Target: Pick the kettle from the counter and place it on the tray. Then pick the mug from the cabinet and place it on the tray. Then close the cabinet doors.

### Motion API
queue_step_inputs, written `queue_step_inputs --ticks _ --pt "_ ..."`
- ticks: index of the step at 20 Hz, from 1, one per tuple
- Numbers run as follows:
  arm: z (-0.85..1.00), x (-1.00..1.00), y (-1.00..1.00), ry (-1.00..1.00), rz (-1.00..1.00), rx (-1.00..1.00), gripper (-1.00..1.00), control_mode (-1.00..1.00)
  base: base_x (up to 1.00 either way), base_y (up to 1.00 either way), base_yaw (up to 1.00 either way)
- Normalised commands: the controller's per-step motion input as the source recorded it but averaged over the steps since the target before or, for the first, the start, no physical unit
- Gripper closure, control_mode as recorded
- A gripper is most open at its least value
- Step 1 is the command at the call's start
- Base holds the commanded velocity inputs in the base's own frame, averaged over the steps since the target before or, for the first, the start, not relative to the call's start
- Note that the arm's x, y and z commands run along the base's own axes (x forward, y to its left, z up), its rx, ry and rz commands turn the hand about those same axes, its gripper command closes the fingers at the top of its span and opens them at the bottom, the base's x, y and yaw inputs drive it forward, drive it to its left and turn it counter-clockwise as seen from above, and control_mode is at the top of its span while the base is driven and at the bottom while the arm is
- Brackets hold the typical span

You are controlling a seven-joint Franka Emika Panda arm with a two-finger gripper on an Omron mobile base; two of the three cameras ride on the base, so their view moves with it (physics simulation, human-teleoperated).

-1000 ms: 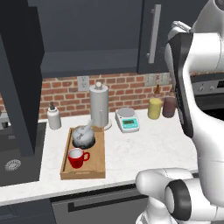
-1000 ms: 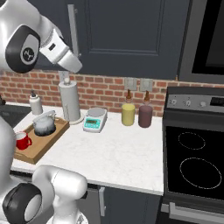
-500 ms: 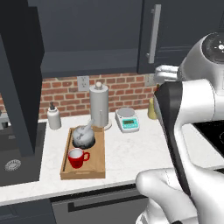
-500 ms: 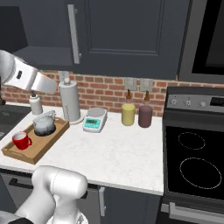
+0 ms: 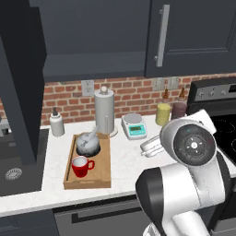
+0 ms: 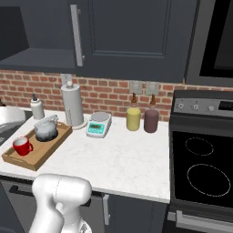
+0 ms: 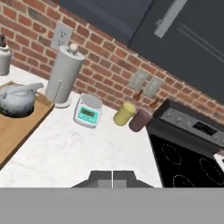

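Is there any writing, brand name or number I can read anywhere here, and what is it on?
No readable text anywhere.
Kitchen scale: its teal display is too blurred to read.
Stove panel: knobs and a display strip, no legible marks.
Kettle, mug, canisters: plain, no labels.

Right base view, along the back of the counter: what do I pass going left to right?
White soap bottle → grey cylinder with a white knob → kitchen scale → yellow canister → maroon canister → stove.
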Motion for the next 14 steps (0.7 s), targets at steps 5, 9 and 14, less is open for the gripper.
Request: queue_step_inputs --ticks 5,9,14 --pt "-0.32 -0.04 0.39 0.16 0.53 -0.47 1.0 -1.0 0.0 0.0 0.0" --pt "-0.14 0.02 0.51 0.21 0.5 -0.31 1.0 -1.0 0.0 0.0 0.0" --pt "-0.63 0.03 0.69 0.09 0.38 -0.4 1.0 -1.0 0.0 0.0 0.0"
